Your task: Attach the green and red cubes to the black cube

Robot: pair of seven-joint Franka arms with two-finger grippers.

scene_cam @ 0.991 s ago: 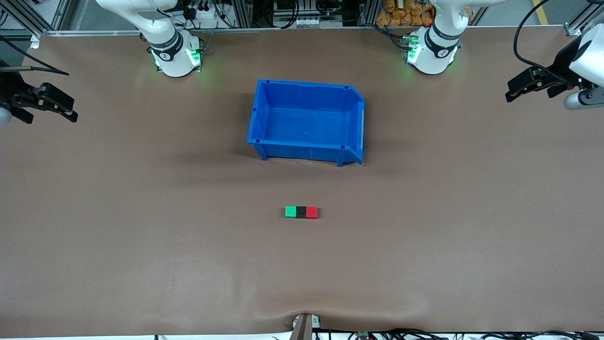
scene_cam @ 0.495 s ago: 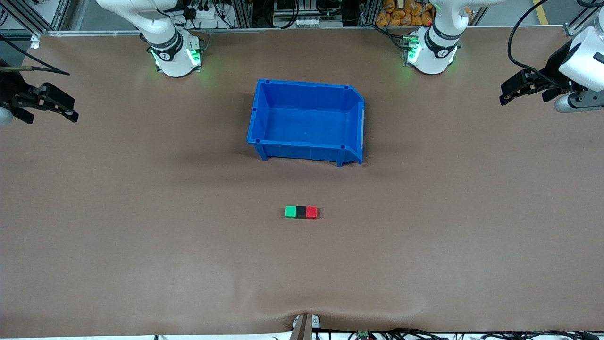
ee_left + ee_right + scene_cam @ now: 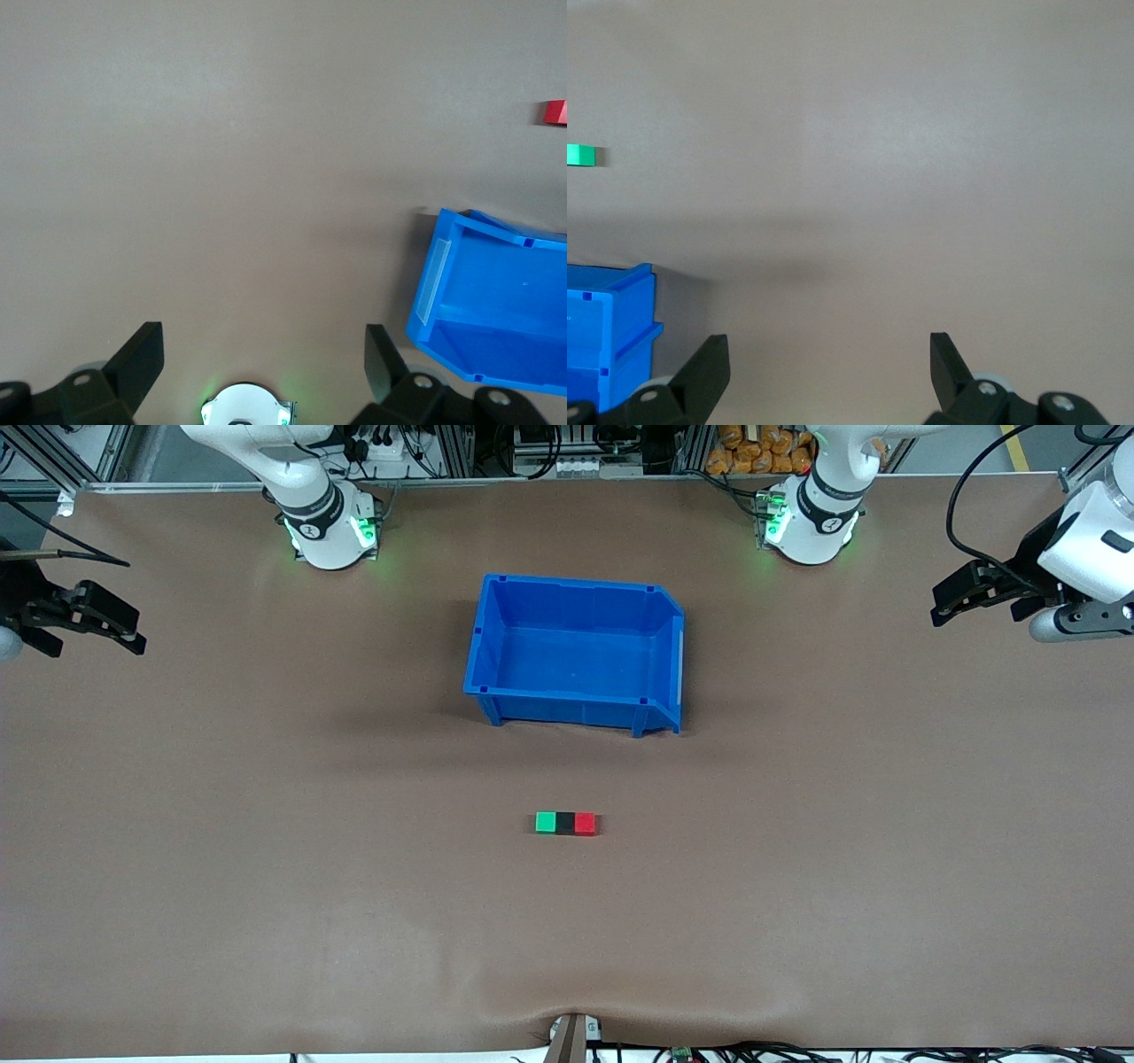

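At opposite table ends, left end effector (image 3: 946,598) and right end effector (image 3: 128,627), both released, over bare mat (image 3: 266,850).

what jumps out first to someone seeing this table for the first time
The big blue bin sits mid-table between the two arm bases, nothing visible inside it. Nearer the front camera lies a tiny row of three touching cubes: the green cube, the black cube in the middle, and the red cube. The left gripper and right gripper hang open over their own ends of the table, holding nothing.
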